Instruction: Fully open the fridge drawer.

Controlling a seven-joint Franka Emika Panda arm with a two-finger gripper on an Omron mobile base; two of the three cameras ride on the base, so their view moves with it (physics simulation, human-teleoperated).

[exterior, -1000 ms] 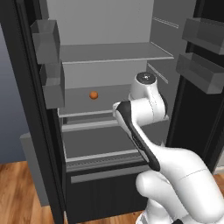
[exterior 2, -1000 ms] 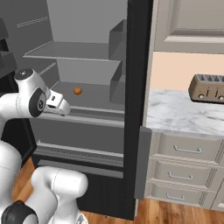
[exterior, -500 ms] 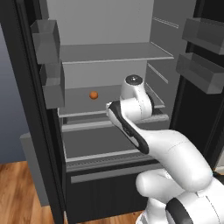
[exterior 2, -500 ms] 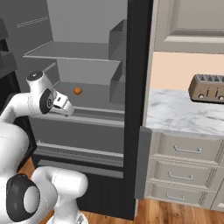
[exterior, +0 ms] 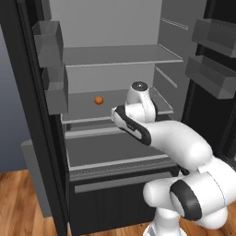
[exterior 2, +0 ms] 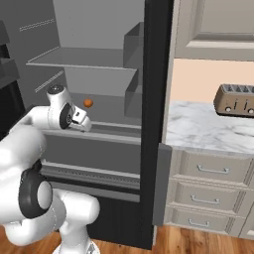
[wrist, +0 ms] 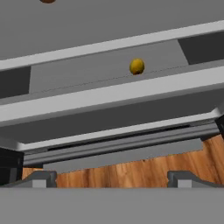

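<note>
Arm folded, forearm reaching far into the scene, wrist bent so the hand tips downward. Gripper (exterior 2: 84, 124) sits low at the end of the wrist; in the hand view its two dark fingertips (wrist: 37, 178) stand wide apart, jaws spread, nothing between them. Wrist roll hard to judge, probably level.

Open gap above fridge drawer (exterior: 115, 154) pale rim, under shelf (exterior: 110, 108) holding orange ball (exterior: 98, 100). Door bins (exterior: 51, 69) flank left, door bins (exterior: 214, 60) right. Wood floor (wrist: 131, 173) clear beyond fingertips (wrist: 181, 178).
</note>
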